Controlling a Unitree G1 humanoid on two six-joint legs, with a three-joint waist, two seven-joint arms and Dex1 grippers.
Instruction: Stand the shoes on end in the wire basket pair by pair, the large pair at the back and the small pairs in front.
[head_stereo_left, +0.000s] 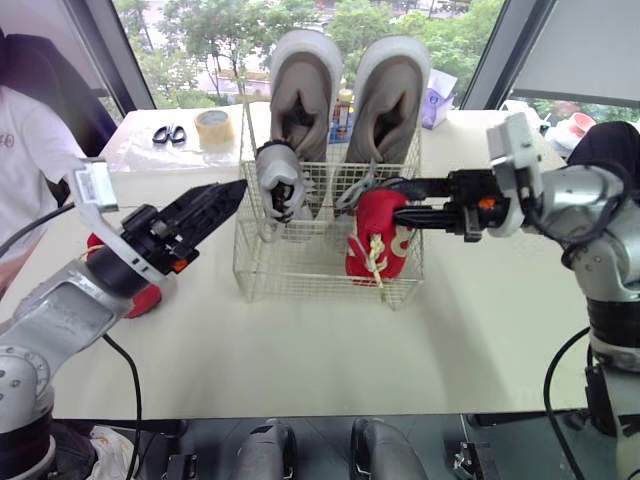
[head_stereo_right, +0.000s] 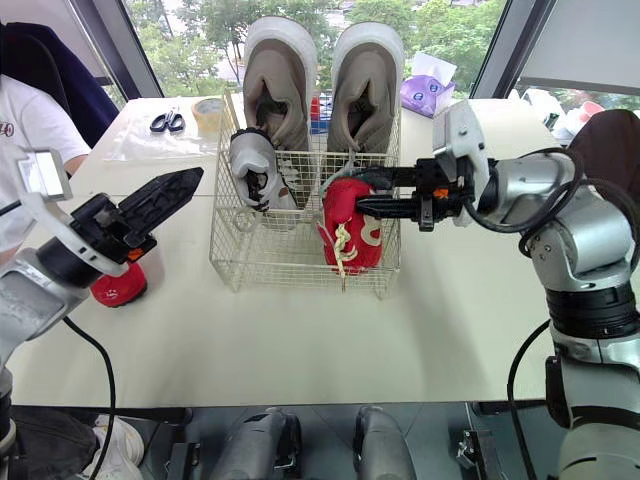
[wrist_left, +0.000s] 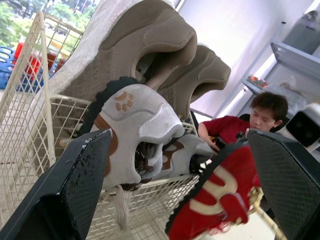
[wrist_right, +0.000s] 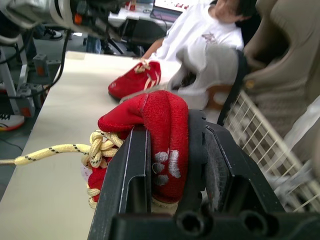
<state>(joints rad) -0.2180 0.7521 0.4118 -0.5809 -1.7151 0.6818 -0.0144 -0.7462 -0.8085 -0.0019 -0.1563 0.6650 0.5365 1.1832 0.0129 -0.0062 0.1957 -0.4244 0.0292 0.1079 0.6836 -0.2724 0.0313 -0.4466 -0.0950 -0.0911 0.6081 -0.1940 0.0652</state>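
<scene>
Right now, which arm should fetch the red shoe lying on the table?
Left. The table shoe lies beside the left arm, and the left gripper is open and empty. The right gripper is shut on the other red shoe in the basket.

Loose red shoe (head_stereo_right: 118, 286) (on the table (head_stereo_right: 300, 340)) half behind left arm (head_stereo_right: 40, 290)

Looks like a robotics lab or office: pale surface (head_stereo_left: 300, 345) by tall windows (head_stereo_left: 200, 45) (trees outside), a seated person (head_stereo_left: 25, 160), scissors (head_stereo_left: 169, 134), a tape roll (head_stereo_left: 214, 126), metal shelving (wrist_left: 300, 47).
</scene>
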